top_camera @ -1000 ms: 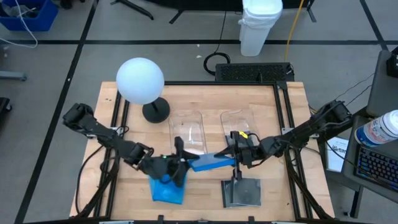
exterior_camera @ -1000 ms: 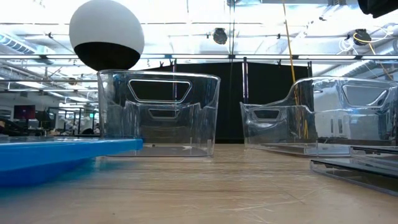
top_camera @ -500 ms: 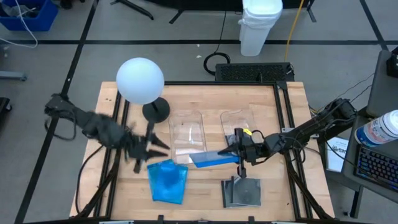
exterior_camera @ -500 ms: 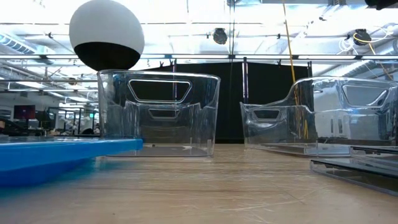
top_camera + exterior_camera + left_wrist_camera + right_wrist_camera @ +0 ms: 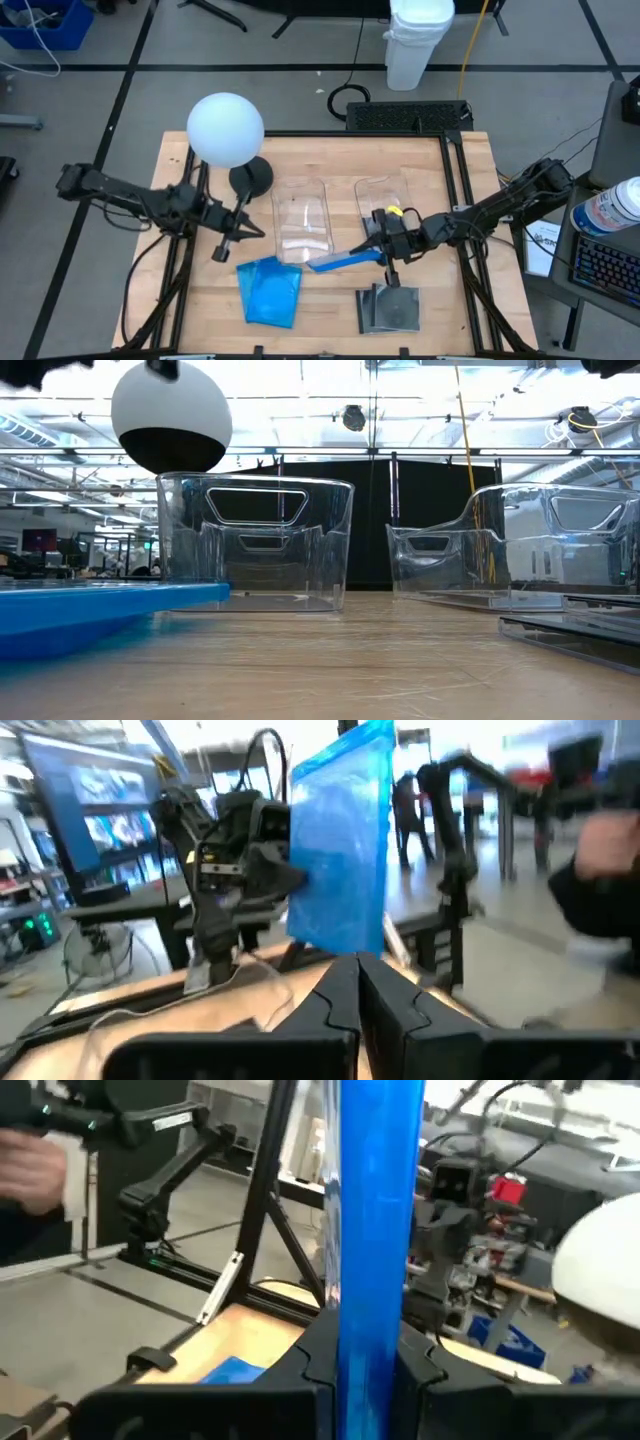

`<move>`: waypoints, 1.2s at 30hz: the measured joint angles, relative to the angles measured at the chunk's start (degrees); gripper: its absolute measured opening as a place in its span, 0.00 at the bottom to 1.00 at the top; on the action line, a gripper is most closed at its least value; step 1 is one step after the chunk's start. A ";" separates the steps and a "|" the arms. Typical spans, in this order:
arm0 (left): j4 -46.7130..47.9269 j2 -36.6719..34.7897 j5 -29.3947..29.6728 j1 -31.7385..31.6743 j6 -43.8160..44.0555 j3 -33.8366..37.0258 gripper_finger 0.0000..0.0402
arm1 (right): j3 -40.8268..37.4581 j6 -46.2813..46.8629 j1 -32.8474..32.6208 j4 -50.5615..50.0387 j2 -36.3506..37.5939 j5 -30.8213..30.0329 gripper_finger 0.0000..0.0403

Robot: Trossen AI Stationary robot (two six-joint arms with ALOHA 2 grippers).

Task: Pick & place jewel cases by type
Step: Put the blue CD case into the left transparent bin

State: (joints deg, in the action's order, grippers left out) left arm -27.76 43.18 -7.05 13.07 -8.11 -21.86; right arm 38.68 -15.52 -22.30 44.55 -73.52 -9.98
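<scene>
Right gripper (image 5: 384, 254), frame centre, is pinching a blue jewel case (image 5: 340, 261) in the air at the bottom edge of the left bin (image 5: 301, 222). Left gripper (image 5: 222, 247) is pressed together, empty, centre-left. Left bin looks empty; right bin has a dark grey case in it. Blue stack (image 5: 270, 291) and grey stack (image 5: 390, 309) wait at bottom centre, so most sorting is left.

One translucent blue jewel case (image 5: 340, 260) is held tilted above the table, near the clear bins. Other blue cases (image 5: 270, 292) are laid flat on the wood at the front. Dark grey cases (image 5: 390, 310) are stacked flat to their right.
</scene>
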 joint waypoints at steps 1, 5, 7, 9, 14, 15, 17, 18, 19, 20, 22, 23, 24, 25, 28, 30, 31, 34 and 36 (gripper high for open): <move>-4.17 -0.41 1.58 0.71 1.02 3.23 0.02 | 0.00 0.20 0.25 -0.35 0.00 0.00 0.06; -14.64 -0.73 8.85 3.20 3.08 12.13 0.06 | 0.00 3.30 1.70 -0.63 -0.01 0.45 0.07; -15.33 -0.68 12.25 4.03 3.35 14.53 0.07 | 0.04 7.45 3.60 -0.24 0.00 3.48 0.07; -15.67 -0.68 14.67 4.58 3.16 15.78 0.07 | 0.97 9.58 5.46 -1.45 -0.34 5.42 0.08; -14.02 -0.70 15.14 6.08 0.92 17.87 0.08 | 9.16 11.01 8.39 -12.82 -3.38 5.35 0.06; -13.56 -0.68 15.12 6.36 0.73 18.33 0.08 | 11.70 11.87 8.87 -16.45 -4.30 5.46 0.06; -12.51 -0.68 15.12 6.78 0.78 19.20 0.08 | 16.95 14.12 9.82 -24.85 -5.97 5.54 0.06; -12.09 -0.68 15.12 7.02 0.79 19.58 0.08 | 19.70 15.37 10.36 -28.67 -6.83 5.72 0.06; -11.60 -0.68 15.13 7.24 1.01 19.98 0.08 | 22.19 16.85 10.96 -32.34 -7.62 5.80 0.07; -11.13 -0.68 15.13 7.51 1.15 20.28 0.08 | 24.45 18.32 11.62 -35.42 -8.28 6.02 0.07; -10.64 -0.68 15.19 8.07 1.03 21.01 0.08 | 28.08 22.47 13.31 -40.24 -9.30 8.80 0.08; -10.41 -0.67 15.48 8.24 0.93 21.16 0.08 | 29.11 25.02 14.27 -41.18 -9.73 10.30 0.08; -10.00 -0.69 16.08 8.45 0.98 21.18 0.08 | 29.54 27.82 15.22 -41.28 -9.98 11.90 0.08; -9.59 -0.78 16.52 8.58 1.15 21.18 0.08 | 29.57 30.37 16.17 -41.46 -10.03 13.18 0.07; -9.41 -0.79 17.09 9.23 0.93 21.18 0.08 | 28.58 35.73 19.01 -41.61 -10.03 14.56 0.06; -9.41 -0.79 17.64 9.55 0.91 21.18 0.08 | 27.47 39.48 20.89 -41.85 -10.05 14.66 0.06; -9.41 -0.82 17.70 9.58 0.91 21.18 0.08 | 26.87 42.00 21.87 -41.96 -10.05 14.75 0.07; -9.48 -0.83 17.68 9.58 0.99 21.18 0.08 | 24.70 49.56 24.29 -41.79 -10.29 14.83 0.08; -9.48 -0.83 17.68 9.58 1.24 21.18 0.08 | 23.45 53.74 25.64 -41.96 -10.69 14.84 0.09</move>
State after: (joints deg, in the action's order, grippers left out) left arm -37.23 42.35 10.63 22.65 -6.87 -0.69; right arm 62.13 38.22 3.34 2.59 -84.21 4.86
